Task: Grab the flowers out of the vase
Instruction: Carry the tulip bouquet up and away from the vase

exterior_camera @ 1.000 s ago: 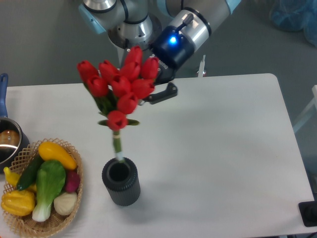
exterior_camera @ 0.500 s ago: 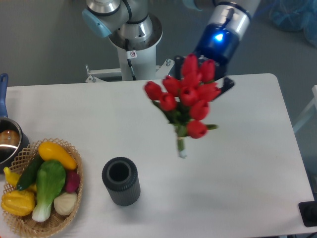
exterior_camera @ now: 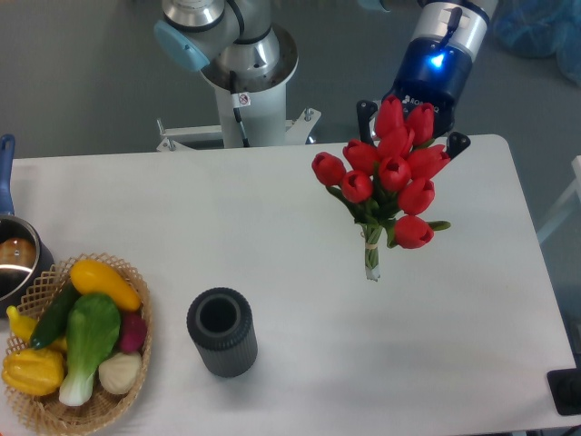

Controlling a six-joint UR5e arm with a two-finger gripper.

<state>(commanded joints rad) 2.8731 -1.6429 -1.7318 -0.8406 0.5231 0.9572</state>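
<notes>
Flowers now hang in the upper right of the frame, stems pointing down and ending clear above the table, fully out of the vase. One second ago the stem tips were just above the vase mouth at lower centre-left; half a second ago the bunch was mid-frame; now it has travelled further right and a little up, well apart from the vase. Gripper sits behind the tulip heads at upper right, blue light on the wrist; its two dark finger ends show either side of the bunch, so the jaws read as clamped on the flowers, though the contact itself is hidden by the buds. Vase stands upright and unmoved, mouth open and empty. Wicker basket of vegetables at lower left and pot at the left edge unchanged. Judgement: extraction done, lift achieved; the pick-up looks essentially complete, with only holding or parking the bunch left.
</notes>
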